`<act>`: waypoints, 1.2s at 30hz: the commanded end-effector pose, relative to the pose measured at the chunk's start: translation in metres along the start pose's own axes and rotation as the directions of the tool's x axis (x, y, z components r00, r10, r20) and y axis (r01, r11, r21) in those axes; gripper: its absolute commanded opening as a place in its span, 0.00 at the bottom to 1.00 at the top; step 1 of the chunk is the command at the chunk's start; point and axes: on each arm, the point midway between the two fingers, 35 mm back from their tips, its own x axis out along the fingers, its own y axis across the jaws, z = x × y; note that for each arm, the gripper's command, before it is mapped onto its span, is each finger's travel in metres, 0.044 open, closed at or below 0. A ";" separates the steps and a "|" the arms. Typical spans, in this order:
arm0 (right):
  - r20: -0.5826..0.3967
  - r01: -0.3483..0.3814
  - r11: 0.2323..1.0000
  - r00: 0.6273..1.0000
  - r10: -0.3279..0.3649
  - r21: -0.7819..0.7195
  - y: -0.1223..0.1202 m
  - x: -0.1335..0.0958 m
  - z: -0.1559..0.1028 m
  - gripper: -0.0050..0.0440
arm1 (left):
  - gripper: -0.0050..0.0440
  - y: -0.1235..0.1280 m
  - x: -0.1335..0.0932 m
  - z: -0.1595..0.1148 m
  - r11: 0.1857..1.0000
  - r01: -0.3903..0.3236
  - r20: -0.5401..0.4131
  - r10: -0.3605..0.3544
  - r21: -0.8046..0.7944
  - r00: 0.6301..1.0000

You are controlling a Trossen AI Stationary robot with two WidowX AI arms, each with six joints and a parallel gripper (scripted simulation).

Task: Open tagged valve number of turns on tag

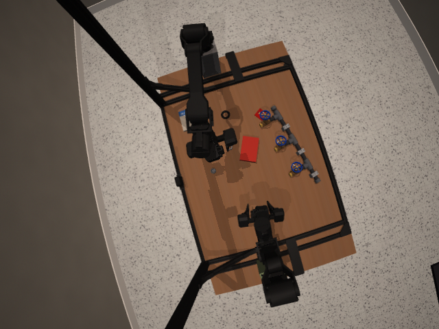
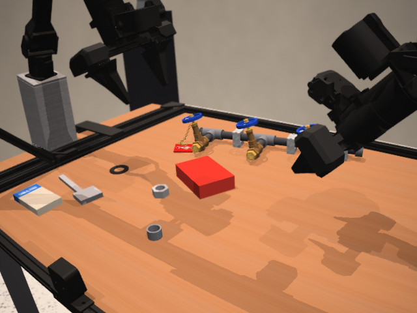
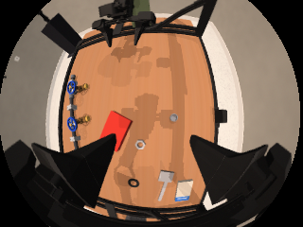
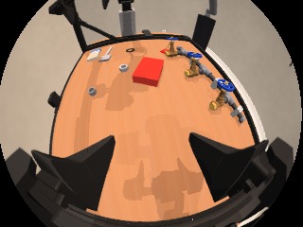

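A red rectangular block [image 1: 249, 149] [image 2: 205, 175] [image 3: 116, 130] [image 4: 149, 71] lies flat on the tabletop near a hex nut [image 2: 160, 191] [image 3: 140, 145] [image 4: 123, 68], a short gray pipe sleeve [image 1: 213, 171] [image 2: 154, 233] [image 3: 173, 117] [image 4: 92, 91] and a black ring [image 1: 221, 114] [image 2: 111, 169] [image 3: 129, 182] [image 4: 127, 50], with a gray scraper-shaped tool [image 2: 86, 195] [image 3: 166, 177] [image 4: 105, 57] just beside a blue-and-cream box [image 1: 182, 118] [image 2: 38, 198] [image 3: 184, 190] [image 4: 94, 55].
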 end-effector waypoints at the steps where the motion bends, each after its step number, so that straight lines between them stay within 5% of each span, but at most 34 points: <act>1: 0.000 0.000 1.000 1.000 0.000 0.000 0.000 0.000 0.000 0.92 | 0.92 0.000 0.000 0.000 1.000 0.000 0.000 0.000 0.000 1.000; 18: 0.000 0.000 1.000 1.000 0.000 0.000 0.000 0.000 0.000 0.92 | 0.92 0.003 0.001 -0.001 1.000 0.000 -0.003 0.000 0.008 1.000; 27: 0.000 0.000 1.000 1.000 0.000 0.000 0.000 0.000 0.000 0.92 | 0.92 0.135 0.024 -0.065 0.952 0.045 -0.096 -0.017 0.301 0.995; 36: 0.001 0.000 1.000 1.000 0.000 0.000 0.000 0.000 0.000 0.92 | 0.92 0.207 0.021 -0.131 0.846 0.103 -0.119 -0.047 0.523 0.992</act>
